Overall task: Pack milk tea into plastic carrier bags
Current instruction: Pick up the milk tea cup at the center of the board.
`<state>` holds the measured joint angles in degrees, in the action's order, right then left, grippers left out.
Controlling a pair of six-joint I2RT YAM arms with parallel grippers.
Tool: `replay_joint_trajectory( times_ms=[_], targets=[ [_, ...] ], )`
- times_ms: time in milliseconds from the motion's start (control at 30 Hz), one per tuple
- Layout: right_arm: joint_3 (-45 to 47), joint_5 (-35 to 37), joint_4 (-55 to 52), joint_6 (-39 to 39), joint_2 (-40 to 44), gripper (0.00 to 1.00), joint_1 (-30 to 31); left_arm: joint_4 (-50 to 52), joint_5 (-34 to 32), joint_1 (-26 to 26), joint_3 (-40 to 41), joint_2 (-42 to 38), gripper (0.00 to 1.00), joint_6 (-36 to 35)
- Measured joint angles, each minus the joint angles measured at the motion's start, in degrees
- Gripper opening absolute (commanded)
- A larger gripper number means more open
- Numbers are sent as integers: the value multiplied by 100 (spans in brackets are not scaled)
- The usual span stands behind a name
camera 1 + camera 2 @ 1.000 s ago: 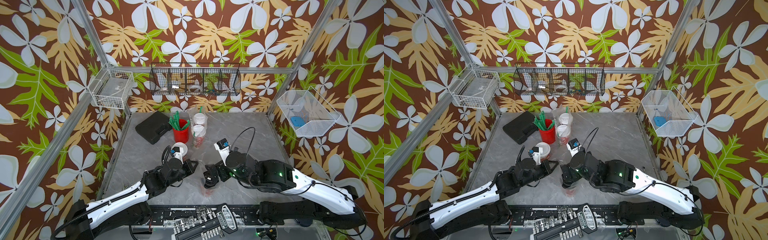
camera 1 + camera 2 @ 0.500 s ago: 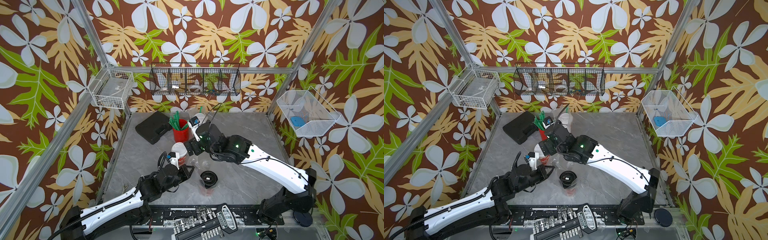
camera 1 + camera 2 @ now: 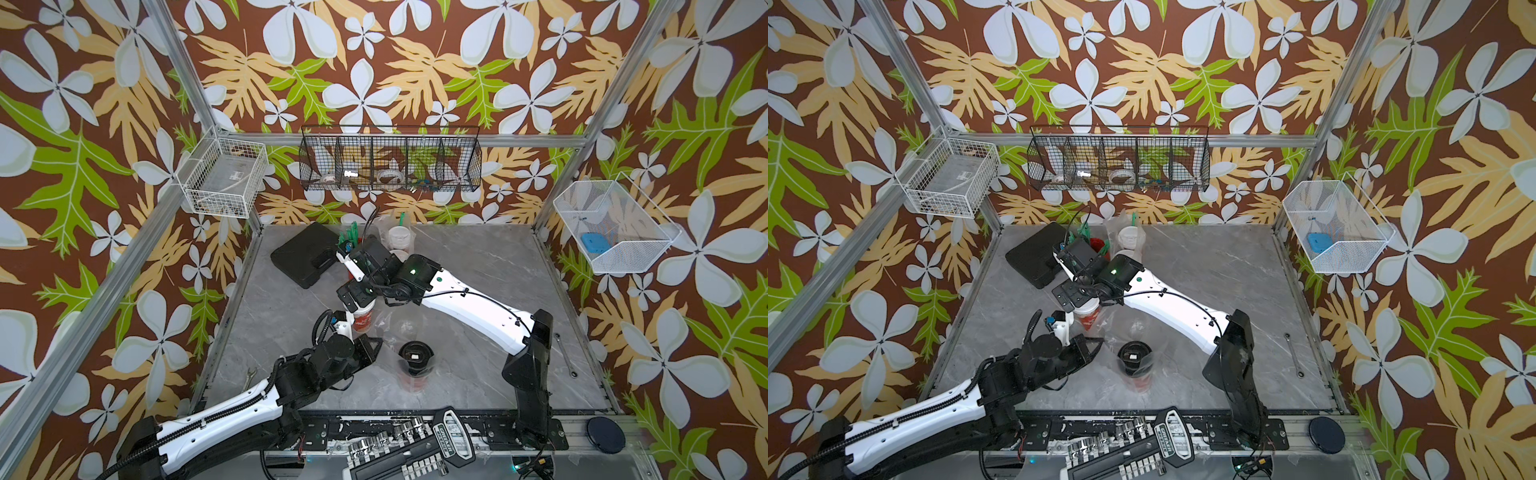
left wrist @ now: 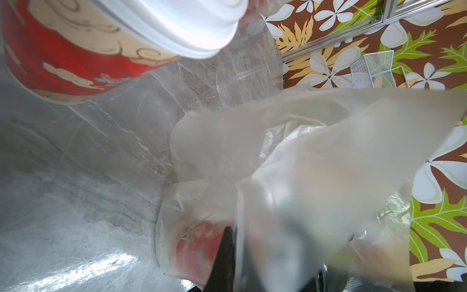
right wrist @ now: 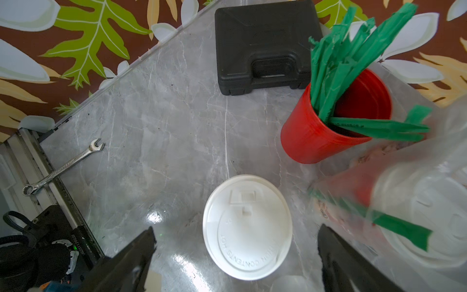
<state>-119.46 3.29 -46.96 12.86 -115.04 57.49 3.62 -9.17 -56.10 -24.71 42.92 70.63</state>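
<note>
Your right gripper [image 5: 236, 227], jaws spread wide and empty, hangs over a white-lidded cup [image 3: 364, 319]. Its lid [image 5: 247, 227] is embossed "CONTENTS HOT", and its side is red with cream cloud scrolls. Your left gripper [image 3: 371, 345] is pinched on the clear, crinkled bag [image 4: 303, 164], which surrounds the black-lidded cup [image 3: 415, 358] nearby.

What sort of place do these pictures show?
Probably a robot test cell staged as a drinks counter: two robot arms at a table, a metal frame with leaf-print walls, and lidded cups.
</note>
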Motion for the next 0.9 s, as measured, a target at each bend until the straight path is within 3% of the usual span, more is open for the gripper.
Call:
replay_joint_trajectory(
  times_ms=[500, 900],
  targets=[
    [-55, -313, -205, 4, -446, 98, -236, 57, -85, -11, 24, 50, 0, 87],
    [-31, -306, -208, 46, -555, 86, -247, 59, -105, -17, 7, 48, 0, 63]
  ],
)
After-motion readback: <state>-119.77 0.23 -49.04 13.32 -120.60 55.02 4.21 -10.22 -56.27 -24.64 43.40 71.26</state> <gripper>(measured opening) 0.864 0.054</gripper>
